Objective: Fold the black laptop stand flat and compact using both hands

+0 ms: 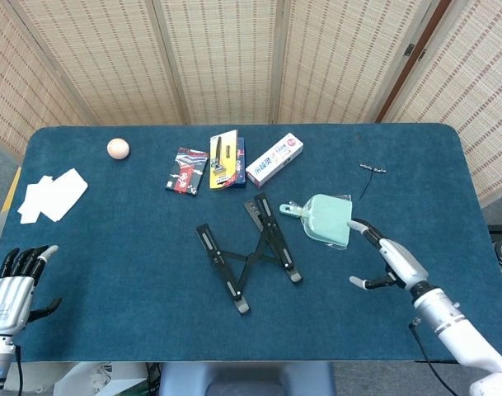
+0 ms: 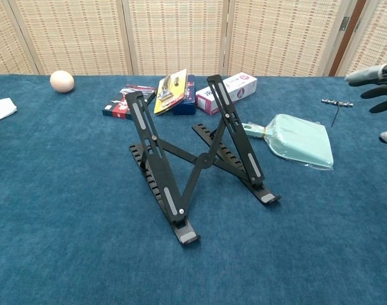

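Black laptop stand (image 2: 196,159): upright, legs crossed and fully spread, mid-table, between the packaged goods (image 1: 209,162) and the near edge; untouched. Right hand (image 1: 391,260): empty, fingers spread, just right of the green dustpan (image 1: 329,219), apart from the stand. Left hand (image 1: 13,280): empty, fingers apart, at the near left corner. Step judged: approach, no grasp yet. Next: right hand over the green dustpan.

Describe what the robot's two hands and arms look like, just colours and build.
Both hands have silver-grey metal backs. The left hand has black fingers, one tipped pale, and small lettering on its back. The right hand shows black fingers, some tipped pale, on a white forearm, with a thin black cable near the wrist.
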You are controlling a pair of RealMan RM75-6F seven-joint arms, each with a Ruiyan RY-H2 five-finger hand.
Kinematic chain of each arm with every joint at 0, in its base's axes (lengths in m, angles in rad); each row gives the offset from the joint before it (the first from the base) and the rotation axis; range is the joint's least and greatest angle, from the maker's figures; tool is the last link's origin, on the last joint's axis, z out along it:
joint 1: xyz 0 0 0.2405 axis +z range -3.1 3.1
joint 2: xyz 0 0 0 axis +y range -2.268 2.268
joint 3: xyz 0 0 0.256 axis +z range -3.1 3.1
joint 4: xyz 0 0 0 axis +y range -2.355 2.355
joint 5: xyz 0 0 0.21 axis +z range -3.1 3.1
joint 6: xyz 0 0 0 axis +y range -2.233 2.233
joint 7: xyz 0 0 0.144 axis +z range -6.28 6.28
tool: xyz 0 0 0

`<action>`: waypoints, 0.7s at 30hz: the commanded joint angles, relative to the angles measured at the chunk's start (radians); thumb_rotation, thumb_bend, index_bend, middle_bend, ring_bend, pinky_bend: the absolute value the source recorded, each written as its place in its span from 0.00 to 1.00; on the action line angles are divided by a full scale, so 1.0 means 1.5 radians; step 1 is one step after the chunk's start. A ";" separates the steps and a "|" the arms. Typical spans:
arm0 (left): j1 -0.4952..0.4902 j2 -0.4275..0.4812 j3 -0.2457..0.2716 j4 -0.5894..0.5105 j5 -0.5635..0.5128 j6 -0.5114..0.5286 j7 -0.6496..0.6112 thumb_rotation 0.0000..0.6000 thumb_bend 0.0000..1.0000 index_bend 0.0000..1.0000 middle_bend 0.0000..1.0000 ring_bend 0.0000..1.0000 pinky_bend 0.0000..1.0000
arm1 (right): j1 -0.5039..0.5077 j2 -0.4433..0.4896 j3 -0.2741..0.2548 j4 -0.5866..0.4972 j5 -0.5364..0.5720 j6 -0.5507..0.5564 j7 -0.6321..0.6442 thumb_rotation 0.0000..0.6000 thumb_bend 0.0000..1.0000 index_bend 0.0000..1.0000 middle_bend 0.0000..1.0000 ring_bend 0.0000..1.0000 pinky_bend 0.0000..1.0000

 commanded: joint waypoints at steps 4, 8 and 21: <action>0.004 0.004 0.001 -0.006 0.001 0.006 -0.002 1.00 0.17 0.12 0.14 0.11 0.06 | 0.058 -0.057 0.025 0.051 0.016 -0.074 0.125 1.00 0.12 0.00 0.00 0.00 0.12; 0.007 0.007 0.002 -0.010 0.003 0.011 -0.003 1.00 0.17 0.12 0.14 0.11 0.06 | 0.086 -0.094 0.033 0.085 0.026 -0.105 0.166 1.00 0.12 0.00 0.00 0.00 0.12; 0.007 0.012 0.001 -0.014 0.007 0.012 -0.012 1.00 0.17 0.12 0.14 0.11 0.05 | 0.145 -0.186 0.049 0.173 0.005 -0.164 0.316 1.00 0.12 0.00 0.00 0.00 0.12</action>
